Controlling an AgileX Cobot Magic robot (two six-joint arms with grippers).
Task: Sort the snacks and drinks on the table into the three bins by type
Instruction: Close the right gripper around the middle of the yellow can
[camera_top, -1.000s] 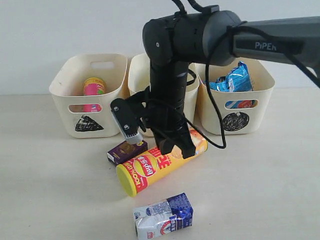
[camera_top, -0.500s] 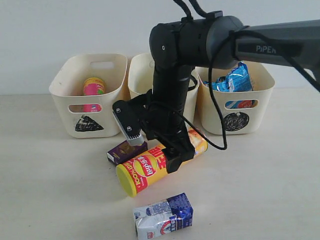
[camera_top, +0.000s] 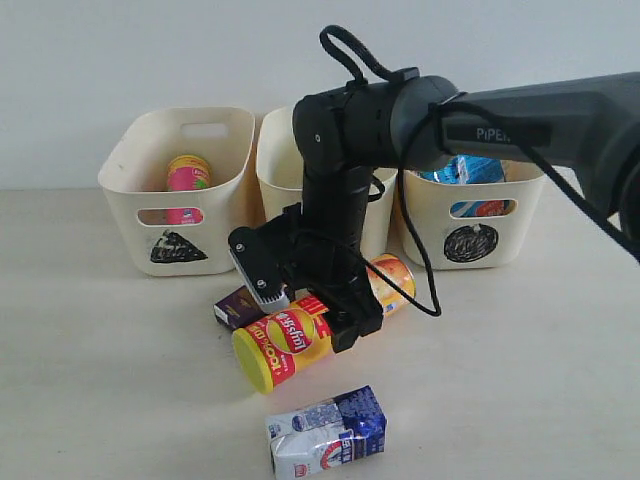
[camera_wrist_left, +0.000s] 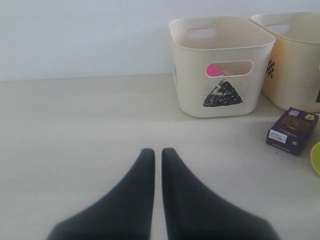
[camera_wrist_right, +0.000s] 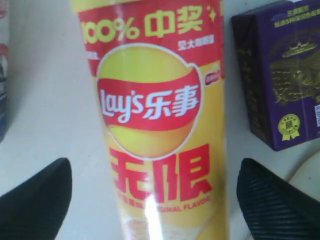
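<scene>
I see a light beige worktop (camera_top: 90, 400) with faint wood grain, matte, reaching to my near edge, a plain pale wall (camera_top: 120, 50) rising straight from its far edge, soft even light, only weak shadows on the surface

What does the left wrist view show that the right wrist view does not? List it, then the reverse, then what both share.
Left wrist only: the triangle bin with a pink tube behind its cut-out, a second bin, and the shut left end effector. Right wrist only: the yellow Lay's tube up close, straddled by the open right end effector. Both: the purple box and the table.
</scene>
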